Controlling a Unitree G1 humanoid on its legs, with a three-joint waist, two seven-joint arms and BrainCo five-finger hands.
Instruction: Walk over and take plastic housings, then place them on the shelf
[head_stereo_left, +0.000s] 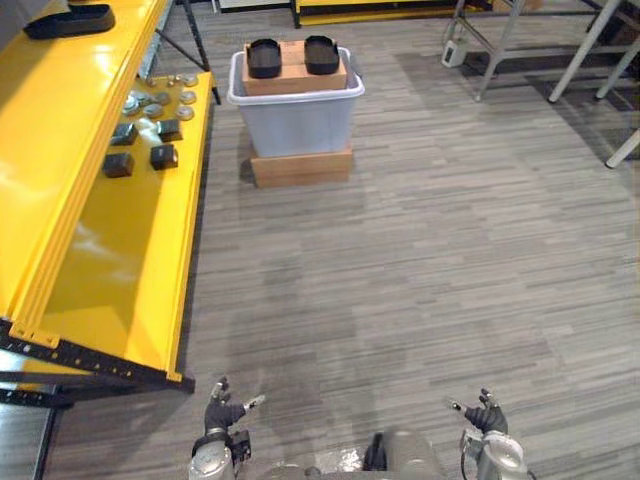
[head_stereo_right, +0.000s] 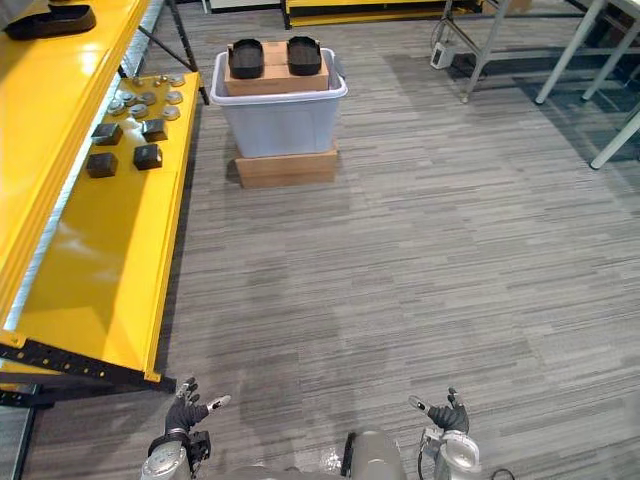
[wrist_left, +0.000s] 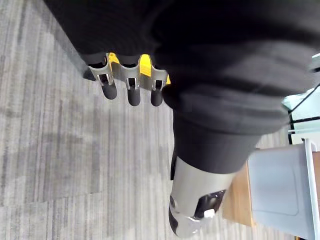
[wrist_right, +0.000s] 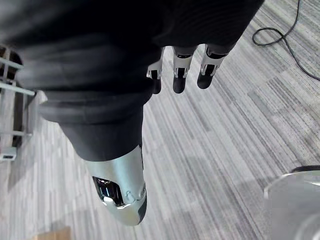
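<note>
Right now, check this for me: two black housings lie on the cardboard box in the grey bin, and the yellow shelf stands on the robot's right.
Wrong on one count: the yellow shelf stands on the robot's left, as the left eye view shows. The two black housings do lie on the cardboard box in the grey bin.
</note>
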